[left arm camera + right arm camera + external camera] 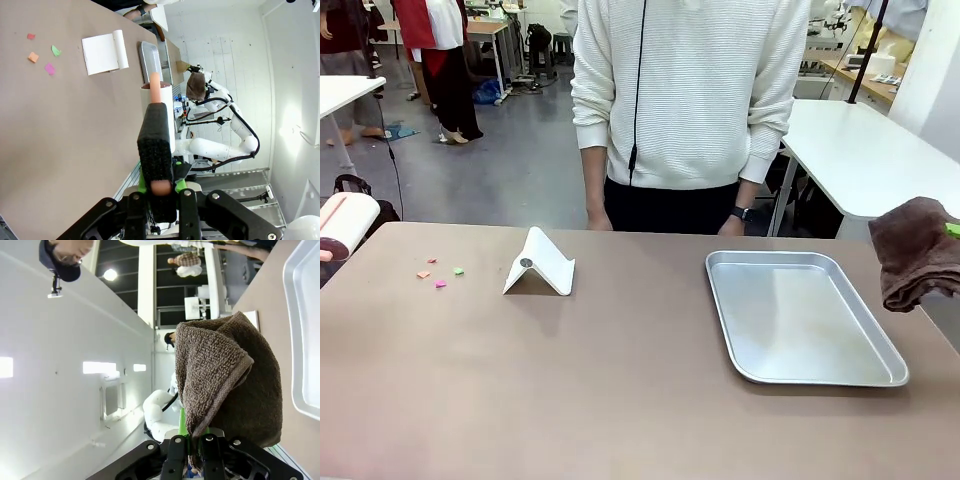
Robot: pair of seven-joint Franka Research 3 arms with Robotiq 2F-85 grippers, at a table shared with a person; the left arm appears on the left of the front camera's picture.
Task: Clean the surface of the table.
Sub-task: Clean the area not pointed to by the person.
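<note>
**Front view.** You are looking across the desk (620, 390), which is taking up the whole lower frame. Small paper scraps (440, 272) are lying at its left side, just left of a white folded stand (540, 265). A steel tray (800, 315) is sitting at the right. A brown towel (912, 250) is hanging at the right edge, well apart from the scraps, with stand and tray between. A roller-like tool (345, 222) is poking in at the left edge, near the scraps.

**Left wrist view.** The left end effector (161, 187) is clamping that tool by its black block. The tool's long axis is running straight up the frame, along the fingers. The scraps are lying on the desk at upper left, ahead and off to the left.

**Right wrist view.** The right end effector (194, 440) is pinching the towel, which is draping up centre frame, with desk and tray at the right edge.

**Judgement.** The left arm is looking nearer the scraps. Any sweep is probably starting from that side.
</note>
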